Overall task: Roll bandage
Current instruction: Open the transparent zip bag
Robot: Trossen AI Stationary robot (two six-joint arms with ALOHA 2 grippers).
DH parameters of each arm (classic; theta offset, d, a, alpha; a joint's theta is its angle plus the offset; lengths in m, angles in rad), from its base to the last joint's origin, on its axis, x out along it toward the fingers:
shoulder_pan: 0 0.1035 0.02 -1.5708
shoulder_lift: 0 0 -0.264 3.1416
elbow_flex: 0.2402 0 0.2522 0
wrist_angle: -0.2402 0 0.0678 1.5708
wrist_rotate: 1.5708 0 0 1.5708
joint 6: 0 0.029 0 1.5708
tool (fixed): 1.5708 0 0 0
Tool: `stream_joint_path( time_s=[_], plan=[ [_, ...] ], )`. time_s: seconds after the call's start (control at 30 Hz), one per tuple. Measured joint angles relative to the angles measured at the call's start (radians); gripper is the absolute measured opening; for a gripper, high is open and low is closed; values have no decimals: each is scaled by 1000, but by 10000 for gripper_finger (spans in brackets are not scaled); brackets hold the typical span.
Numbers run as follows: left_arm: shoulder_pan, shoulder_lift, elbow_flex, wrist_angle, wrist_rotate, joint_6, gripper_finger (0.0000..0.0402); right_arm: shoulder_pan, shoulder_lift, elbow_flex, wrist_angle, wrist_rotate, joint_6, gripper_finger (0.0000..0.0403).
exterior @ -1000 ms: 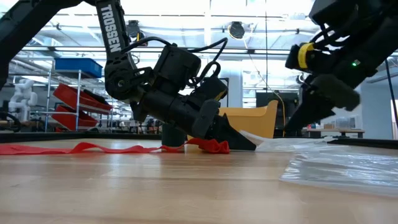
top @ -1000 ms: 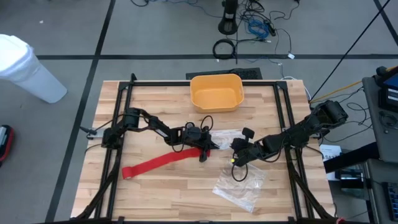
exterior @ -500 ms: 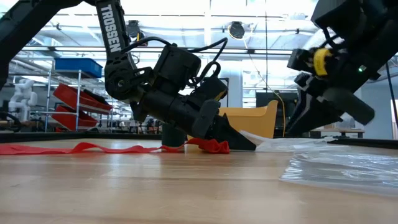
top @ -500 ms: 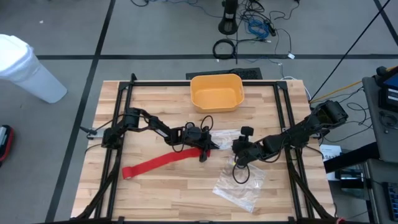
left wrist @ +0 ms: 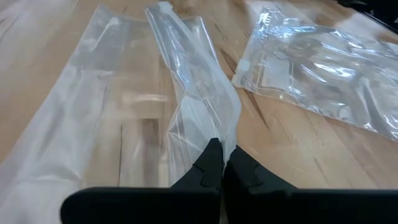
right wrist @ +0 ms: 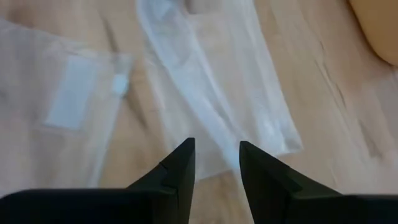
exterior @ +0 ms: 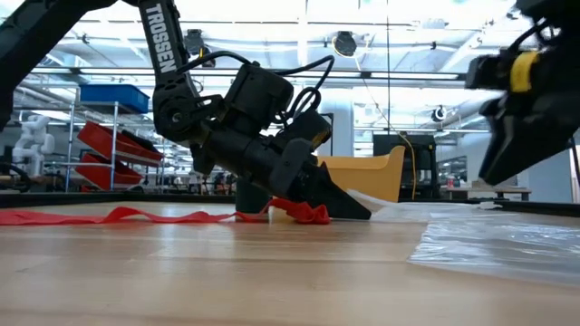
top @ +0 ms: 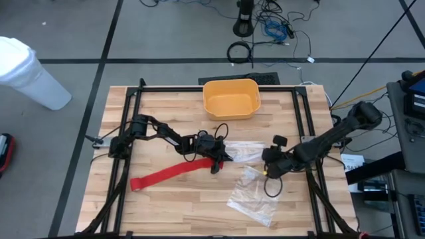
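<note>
One bandage (top: 174,173), red soft flat strip on wood table (top: 166,206); left hand (top: 216,161) clenched on a clear bag beside its bunched end. Right hand (top: 267,170) released, over crinkly clear bag (top: 255,192).

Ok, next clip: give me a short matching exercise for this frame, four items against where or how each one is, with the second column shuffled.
Items:
1. bandage
2. yellow bin
3. left gripper
4. right gripper

States:
A. fingers apart, held above the clear plastic bags
B. at the table's far edge, nothing inside it
C. lying flat as a red strip, one end bunched at a gripper's tip
D. fingers closed, tip down at the table

Pairs: 1-C, 2-B, 3-D, 4-A
</note>
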State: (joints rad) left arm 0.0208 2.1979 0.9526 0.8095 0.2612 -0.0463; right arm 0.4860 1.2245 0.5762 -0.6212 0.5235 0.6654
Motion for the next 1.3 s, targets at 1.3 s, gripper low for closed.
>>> stream_joint_path(
  time_s=[1.3],
  plan=[
    [-9, -2, 1, -11, 25, -1, 0, 94, 292, -1, 1, 183, -5, 85]
  ],
)
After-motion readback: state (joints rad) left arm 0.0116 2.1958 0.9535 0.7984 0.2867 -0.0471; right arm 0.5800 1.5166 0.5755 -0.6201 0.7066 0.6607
